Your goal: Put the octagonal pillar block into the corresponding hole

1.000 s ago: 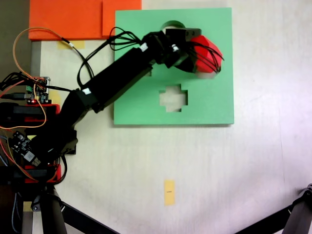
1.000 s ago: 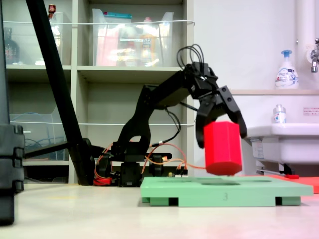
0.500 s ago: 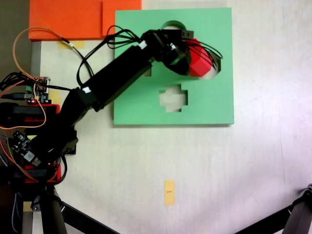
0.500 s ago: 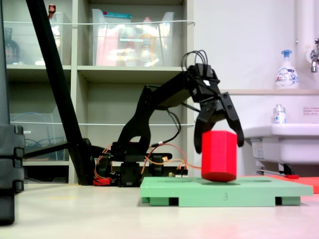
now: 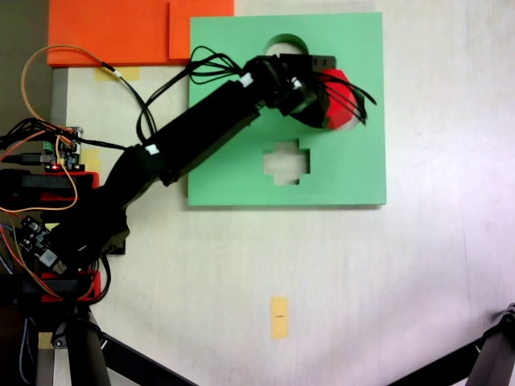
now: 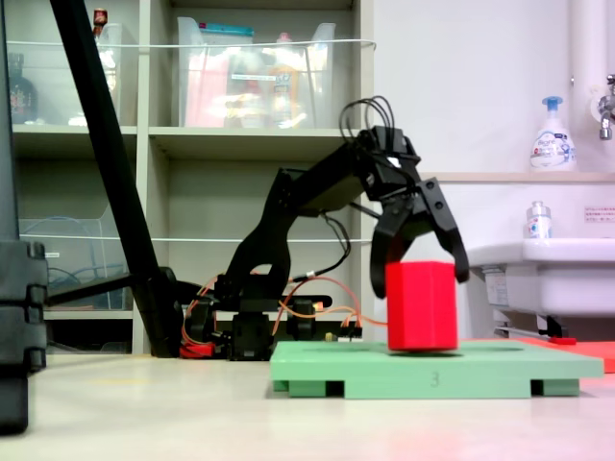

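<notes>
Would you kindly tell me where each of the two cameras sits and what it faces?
A fixed view: high above, looking straight down on the green board; whole arm from base to gripper.
A fixed view: near table level, side-on toward the shelves; arm and gripper in profile.
Shared: the red block, gripped, standing upright on the board.

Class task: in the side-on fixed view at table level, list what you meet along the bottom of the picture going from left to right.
Dark stand foot → arm's base with orange wires → green foam board → red octagonal block under the gripper → white sink.
</notes>
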`<state>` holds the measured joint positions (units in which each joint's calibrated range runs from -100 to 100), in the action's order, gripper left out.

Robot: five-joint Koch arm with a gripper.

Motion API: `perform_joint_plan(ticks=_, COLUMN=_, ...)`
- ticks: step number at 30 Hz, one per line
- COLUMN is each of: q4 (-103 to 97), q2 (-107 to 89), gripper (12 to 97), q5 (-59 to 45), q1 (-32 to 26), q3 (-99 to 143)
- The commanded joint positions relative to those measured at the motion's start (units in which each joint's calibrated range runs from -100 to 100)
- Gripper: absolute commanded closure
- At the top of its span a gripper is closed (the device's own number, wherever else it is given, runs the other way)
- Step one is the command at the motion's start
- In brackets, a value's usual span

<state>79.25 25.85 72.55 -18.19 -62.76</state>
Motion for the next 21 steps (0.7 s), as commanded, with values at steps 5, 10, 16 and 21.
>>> perform_joint_plan(ticks=5, q4=-1.3, q2=0.5, gripper=59.9, q5=-1.3, q1=0.0, q3=-0.7)
perform_joint_plan(ticks=10, q4=-1.4, q2=0.5, gripper=59.9, q5=-5.6, q1=0.4, q3=-6.0)
perform_joint_plan(ticks=16, q4=-1.4, q2=-0.9, gripper=59.9, q5=-8.5, q1=1.1, q3=-8.6)
perform_joint_plan(ticks=21, q4=-1.4, q2=-1.3, gripper=59.7, q5=-10.9, q1=1.7, q3=-8.7)
